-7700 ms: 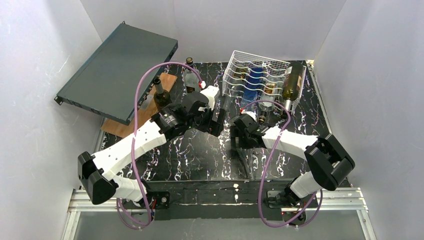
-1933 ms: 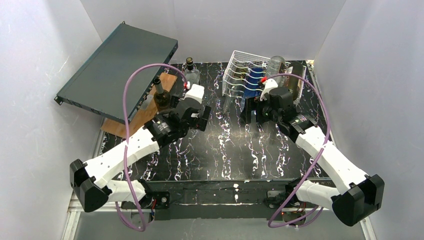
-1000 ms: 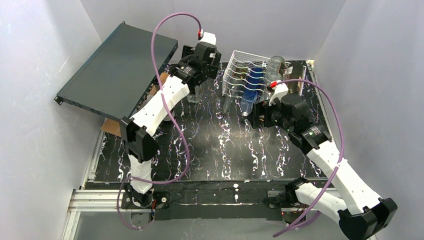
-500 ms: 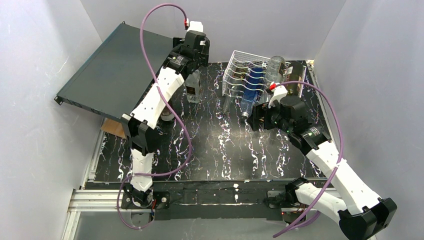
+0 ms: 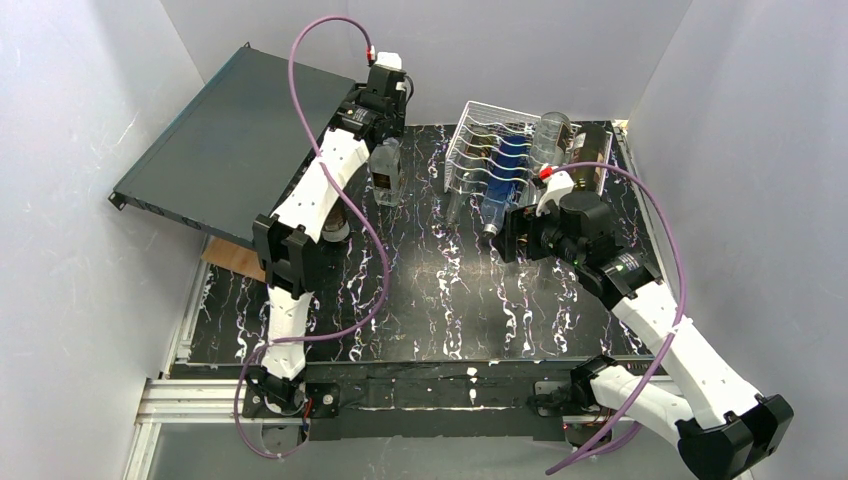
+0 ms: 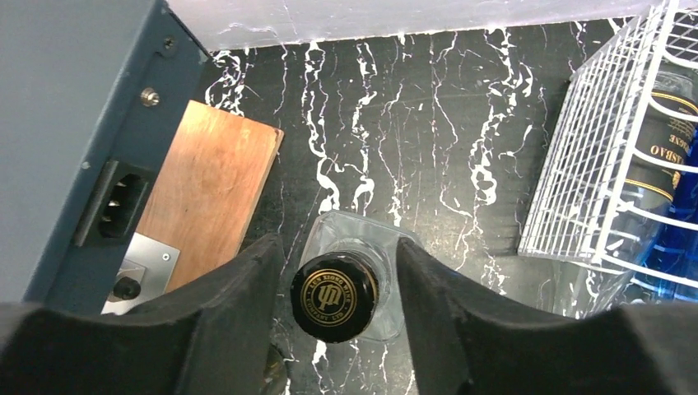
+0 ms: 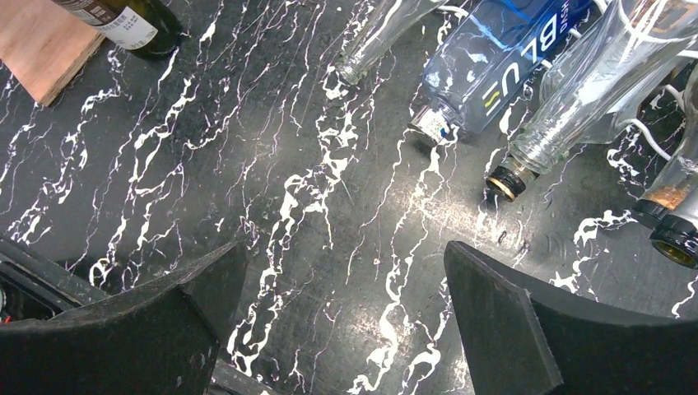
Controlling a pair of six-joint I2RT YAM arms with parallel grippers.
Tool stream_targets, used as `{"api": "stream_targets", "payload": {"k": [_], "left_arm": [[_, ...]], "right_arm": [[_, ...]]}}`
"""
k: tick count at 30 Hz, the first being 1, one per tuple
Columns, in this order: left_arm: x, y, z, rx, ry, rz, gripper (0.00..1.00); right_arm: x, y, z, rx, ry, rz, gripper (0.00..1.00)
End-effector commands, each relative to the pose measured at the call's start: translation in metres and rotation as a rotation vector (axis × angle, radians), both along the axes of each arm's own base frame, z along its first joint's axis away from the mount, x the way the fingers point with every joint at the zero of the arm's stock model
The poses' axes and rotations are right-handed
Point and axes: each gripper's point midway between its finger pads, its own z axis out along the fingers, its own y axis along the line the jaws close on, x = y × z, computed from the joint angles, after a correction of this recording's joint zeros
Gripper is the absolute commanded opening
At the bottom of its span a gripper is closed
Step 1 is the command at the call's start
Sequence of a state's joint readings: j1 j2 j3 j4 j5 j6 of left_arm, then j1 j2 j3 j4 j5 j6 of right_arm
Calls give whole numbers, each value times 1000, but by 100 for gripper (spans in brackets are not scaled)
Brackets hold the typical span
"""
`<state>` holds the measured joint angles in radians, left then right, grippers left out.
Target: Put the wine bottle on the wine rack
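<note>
The left gripper (image 6: 333, 251) has its jaws spread, one black finger on each side of the top of a clear glass bottle with a black and gold cap (image 6: 335, 296). I think it is not squeezing yet. The bottle stands straight up, right under the jaws, in the top middle of the overhead view. The white wire wine rack (image 5: 500, 140) sits to its right. The right gripper (image 7: 344, 247), jaws wide apart, hangs near the rack, much farther from this bottle.

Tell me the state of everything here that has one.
clear bottle: upright, capped, ungripped.
left gripper: open, straddling the cap.
right gripper: open, empty.
rack: holding lying bottles.
blue bottle: lying in rack.
case: propped tilted.
</note>
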<state>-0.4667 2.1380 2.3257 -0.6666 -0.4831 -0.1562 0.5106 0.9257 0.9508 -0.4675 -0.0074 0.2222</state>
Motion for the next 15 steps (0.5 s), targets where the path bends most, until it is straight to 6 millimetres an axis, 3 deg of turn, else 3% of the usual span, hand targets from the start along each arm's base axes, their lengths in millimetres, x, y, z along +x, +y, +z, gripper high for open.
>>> {"api": "stream_targets", "payload": {"k": [1, 7, 12, 15], "left_arm": [[-1, -3, 18, -16, -34, -26, 47], [-8, -2, 14, -2, -14, -47, 22], [-30, -5, 9, -49, 35, -86, 2], [-51, -8, 8, -99, 68, -122, 0]], "right_arm": [[3, 6, 5, 25, -14, 13, 98], [3, 12, 2, 64, 12, 16, 98], [6, 20, 0, 100, 33, 16, 98], [9, 24, -2, 125, 48, 5, 98]]}}
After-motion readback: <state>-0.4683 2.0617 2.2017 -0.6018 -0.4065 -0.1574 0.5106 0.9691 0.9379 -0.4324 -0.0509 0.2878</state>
